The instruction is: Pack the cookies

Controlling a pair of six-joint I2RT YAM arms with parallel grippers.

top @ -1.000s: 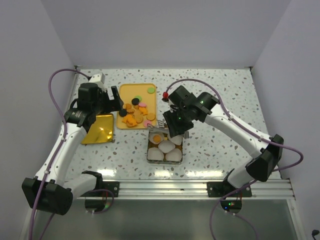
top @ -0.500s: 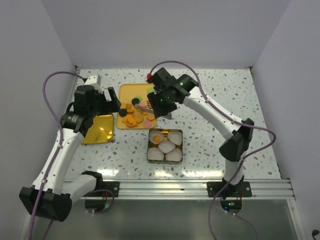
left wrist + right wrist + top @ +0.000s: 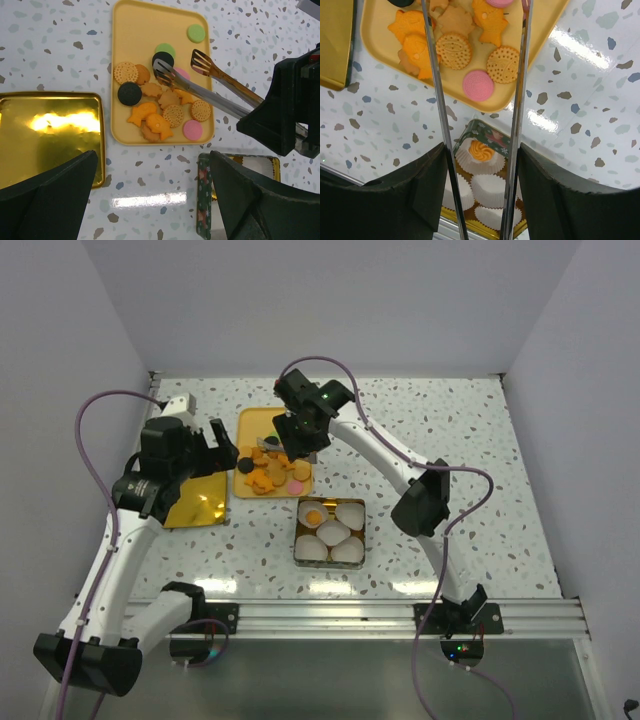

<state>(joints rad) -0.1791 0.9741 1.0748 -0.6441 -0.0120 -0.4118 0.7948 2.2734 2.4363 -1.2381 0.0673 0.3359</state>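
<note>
At left, our left gripper (image 3: 152, 190) hangs w/ jaws spread wide & nothing in them, beside the gold lid (image 3: 50, 130). Next over, the cookies (image 3: 160, 112) lie heaped in the near half of the yellow tray (image 3: 150, 20). They look thin, light & prob. brittle, so take each gently by opposite edges. Our right gripper (image 3: 480, 155) pinches the tongs (image 3: 210, 95), whose tips stand apart over the pile, holding nothing. Rightmost, the tin (image 3: 300, 540) holds white paper cups (image 3: 333, 532). One has an orange cookie (image 3: 481, 150); the rest look empty.
</note>
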